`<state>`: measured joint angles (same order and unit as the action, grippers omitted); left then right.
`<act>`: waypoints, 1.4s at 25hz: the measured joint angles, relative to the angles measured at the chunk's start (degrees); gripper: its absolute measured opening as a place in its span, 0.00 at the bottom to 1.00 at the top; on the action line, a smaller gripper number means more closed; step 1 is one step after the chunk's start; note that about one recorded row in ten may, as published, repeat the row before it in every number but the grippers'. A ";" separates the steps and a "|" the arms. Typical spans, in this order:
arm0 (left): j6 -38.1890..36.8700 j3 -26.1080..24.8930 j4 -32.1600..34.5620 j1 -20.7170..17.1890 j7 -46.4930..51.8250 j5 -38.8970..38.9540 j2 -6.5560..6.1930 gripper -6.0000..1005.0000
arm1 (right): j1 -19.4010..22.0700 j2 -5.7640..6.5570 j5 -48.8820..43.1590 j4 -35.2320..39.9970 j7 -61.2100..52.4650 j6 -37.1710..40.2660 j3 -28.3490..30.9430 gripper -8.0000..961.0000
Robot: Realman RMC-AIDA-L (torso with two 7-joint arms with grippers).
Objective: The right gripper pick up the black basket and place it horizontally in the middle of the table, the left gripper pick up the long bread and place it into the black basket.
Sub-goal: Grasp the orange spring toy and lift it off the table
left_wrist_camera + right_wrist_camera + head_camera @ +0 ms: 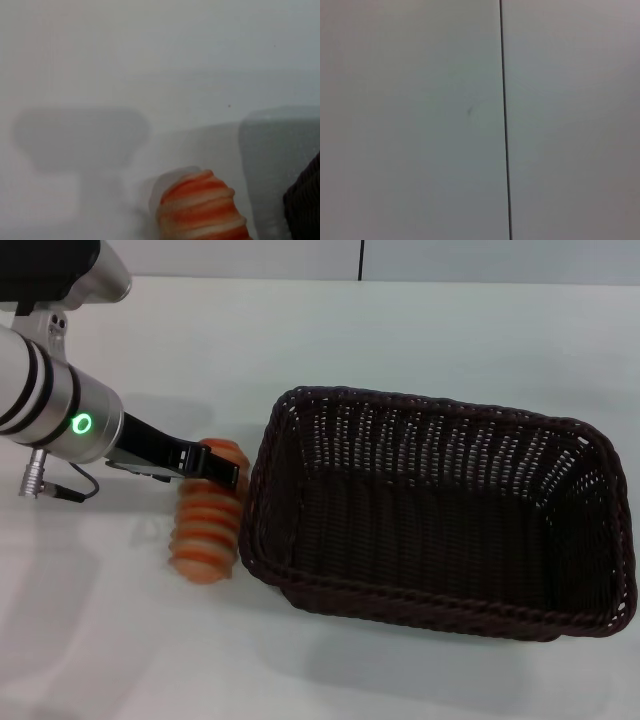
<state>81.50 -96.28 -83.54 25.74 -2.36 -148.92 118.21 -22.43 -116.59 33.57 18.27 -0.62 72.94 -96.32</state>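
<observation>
I have the left gripper [222, 468] open over the bread [207, 525] (basket [440, 510] already placed on the worktop [400, 330]); next, lift it across.

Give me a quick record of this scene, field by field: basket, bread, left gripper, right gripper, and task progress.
basket: black basket on the white table, long side across the head view, empty
bread: long bread on the table just left of the basket, outside it
left gripper: left gripper at the far end of the bread
right gripper: not in view
progress: basket placed; bread not yet in basket
</observation>
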 joint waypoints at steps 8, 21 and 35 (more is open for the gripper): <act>0.58 0.19 1.72 1.31 -0.03 0.46 0.06 0.87 | 0.05 -0.11 0.00 0.00 0.00 -0.01 0.00 0.45; -0.49 1.74 4.63 2.00 -0.43 2.14 0.17 0.86 | 0.38 -0.22 0.01 0.37 0.00 -0.02 -0.30 0.45; -2.64 3.19 7.65 2.26 -0.77 1.94 0.18 0.86 | 0.55 -0.37 -0.78 0.71 0.00 0.01 -0.37 0.45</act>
<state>78.86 -93.09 -75.89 28.00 -3.13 -146.98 118.39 -21.88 -116.96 32.79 18.99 -0.62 72.95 -96.69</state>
